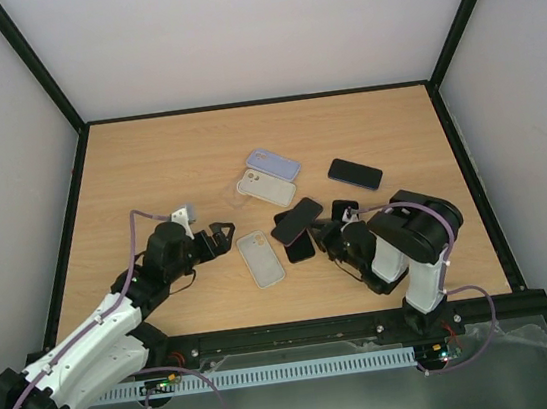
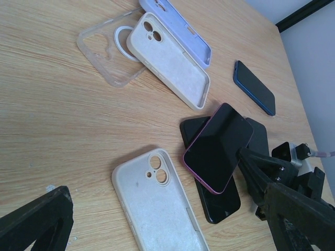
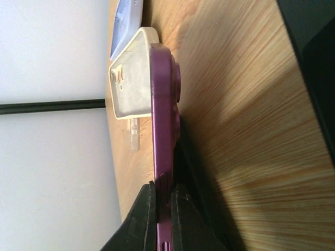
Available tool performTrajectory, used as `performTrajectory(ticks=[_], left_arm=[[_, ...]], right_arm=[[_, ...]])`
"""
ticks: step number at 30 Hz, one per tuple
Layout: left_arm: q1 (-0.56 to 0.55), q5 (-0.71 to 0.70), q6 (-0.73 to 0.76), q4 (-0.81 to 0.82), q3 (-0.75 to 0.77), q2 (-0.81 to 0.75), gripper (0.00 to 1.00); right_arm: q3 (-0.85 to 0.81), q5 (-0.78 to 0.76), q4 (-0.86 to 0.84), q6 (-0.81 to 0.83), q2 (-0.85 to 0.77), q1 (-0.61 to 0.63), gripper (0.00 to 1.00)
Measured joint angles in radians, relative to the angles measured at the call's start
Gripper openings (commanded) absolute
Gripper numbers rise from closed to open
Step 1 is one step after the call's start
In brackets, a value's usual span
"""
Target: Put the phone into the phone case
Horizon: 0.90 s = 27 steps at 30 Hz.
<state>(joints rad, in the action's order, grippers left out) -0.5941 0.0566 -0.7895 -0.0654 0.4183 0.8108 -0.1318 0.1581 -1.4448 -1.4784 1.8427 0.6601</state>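
Observation:
The purple phone lies screen up across a black phone near the table's middle. My right gripper is shut on its right end; the right wrist view shows both fingers pinching the purple phone's thin edge. A cream phone case lies open side up just left of the phone, seen close in the left wrist view as the cream case beside the purple phone. My left gripper hovers open and holding nothing at the case's far left corner.
Behind lie a second cream case, a lavender case and a clear case. A dark blue-edged phone sits at the back right. Another dark item lies by my right gripper. Black frame rails border the table.

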Motion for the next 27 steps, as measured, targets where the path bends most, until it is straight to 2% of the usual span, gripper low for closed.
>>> performTrajectory(ticks=[6, 12, 17, 21, 27], left_arm=[[0.006, 0.009, 0.0, 0.0, 0.0, -0.004, 1.0], [0.011, 0.026, 0.003, 0.0, -0.001, -0.004, 1.0], [0.022, 0.057, 0.011, 0.001, -0.001, -0.004, 1.0], [0.023, 0.09, 0.012, 0.001, -0.001, -0.004, 1.0], [0.024, 0.123, -0.003, 0.006, -0.006, -0.004, 1.0]], right_arm=[[0.006, 0.031, -0.002, 0.028, -0.027, -0.016, 0.02], [-0.001, 0.08, 0.111, 0.109, -0.178, -0.026, 0.02], [-0.062, 0.121, 0.391, 0.249, -0.39, -0.026, 0.02], [-0.173, 0.16, 0.702, 0.399, -0.539, -0.026, 0.02], [-0.346, 0.257, 1.027, 0.583, -0.599, -0.026, 0.02]])
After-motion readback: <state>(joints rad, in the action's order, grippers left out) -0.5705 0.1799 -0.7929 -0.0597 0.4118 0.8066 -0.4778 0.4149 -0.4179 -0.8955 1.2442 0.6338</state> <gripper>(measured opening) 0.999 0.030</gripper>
